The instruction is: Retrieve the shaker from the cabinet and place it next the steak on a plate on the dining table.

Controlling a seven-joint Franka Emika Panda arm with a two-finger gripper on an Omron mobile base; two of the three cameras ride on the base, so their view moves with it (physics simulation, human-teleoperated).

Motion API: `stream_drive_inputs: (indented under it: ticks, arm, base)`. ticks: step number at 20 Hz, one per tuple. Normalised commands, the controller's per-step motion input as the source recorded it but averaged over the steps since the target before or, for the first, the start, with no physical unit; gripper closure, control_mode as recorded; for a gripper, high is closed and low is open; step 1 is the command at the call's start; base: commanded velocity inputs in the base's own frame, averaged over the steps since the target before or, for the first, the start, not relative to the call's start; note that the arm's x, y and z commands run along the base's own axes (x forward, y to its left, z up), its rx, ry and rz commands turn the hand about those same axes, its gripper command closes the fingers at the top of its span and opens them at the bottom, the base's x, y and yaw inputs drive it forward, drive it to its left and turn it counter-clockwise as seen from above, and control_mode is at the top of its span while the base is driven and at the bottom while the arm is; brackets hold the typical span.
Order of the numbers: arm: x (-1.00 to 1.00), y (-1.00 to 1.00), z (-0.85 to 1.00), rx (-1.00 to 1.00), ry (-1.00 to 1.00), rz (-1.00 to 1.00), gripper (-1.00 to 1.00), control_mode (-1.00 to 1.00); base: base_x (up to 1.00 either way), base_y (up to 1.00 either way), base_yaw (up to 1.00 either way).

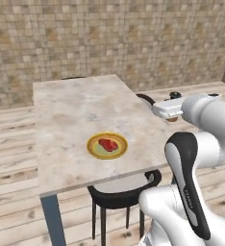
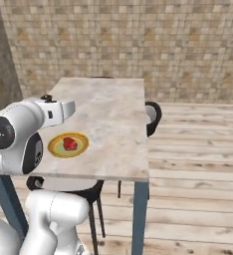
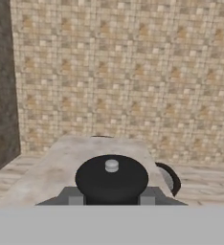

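Shaker (image 3: 112,179), seen from above in the hand view as a round dark cap with a small pale knob at its centre, sits low in the middle of that frame between the two grey fingertips (image 3: 75,199) of the gripper (image 3: 112,200), which is closed narrowly on it. In the left base view the gripper (image 1: 173,118) lies at centre right of the frame, beside the right edge of the worktop (image 1: 76,115); a small brown part of the shaker (image 1: 173,119) shows beneath the white hand. In the right base view the white hand reaches in from the left edge of the frame, above the near left part of the worktop (image 2: 113,124); the gripper itself is hidden behind the hand there. Plate (image 1: 92,143), round with a yellow-orange rim and greenish centre, lies on the pale marbled worktop toward its near edge, left of centre in the left base view and at left centre (image 2: 81,148) in the right base view. Steak (image 1: 108,144), a small red slab, rests at the middle of the plate (image 2: 69,143). The shaker is held apart from the plate, off the worktop surface. A dark round chair (image 1: 124,192) stands under the near edge of the worktop, and a second dark chair (image 2: 153,117) stands at its right side in the right base view. A tiled wall (image 2: 128,45) fills the upper part of each frame above a wooden plank floor (image 2: 198,169).
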Motion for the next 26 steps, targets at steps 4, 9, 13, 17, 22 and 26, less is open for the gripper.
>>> stream_drive_inputs:
  ticks: [4,9,13,17,22,26]
  arm:
    - [0.0,0.0,0.0,0.0,0.0,0.0,1.0,1.0]
    - [0.0,0.0,0.0,0.0,0.0,0.0,1.0,1.0]
    - [0.0,0.0,0.0,0.0,0.0,0.0,1.0,1.0]
    - [0.0,0.0,0.0,0.0,0.0,0.0,1.0,1.0]
    - [0.0,0.0,0.0,0.0,0.0,0.0,1.0,1.0]
    - [0.0,0.0,0.0,0.0,0.0,0.0,1.0,1.0]
  base:
    - [0.88,-0.21,0.08]
    - [0.92,-0.19,0.1]
    - [0.9,-0.2,0.12]
    - [0.89,-0.23,0.17]
    - [0.85,-0.3,0.25]
    - [0.82,-0.34,0.31]
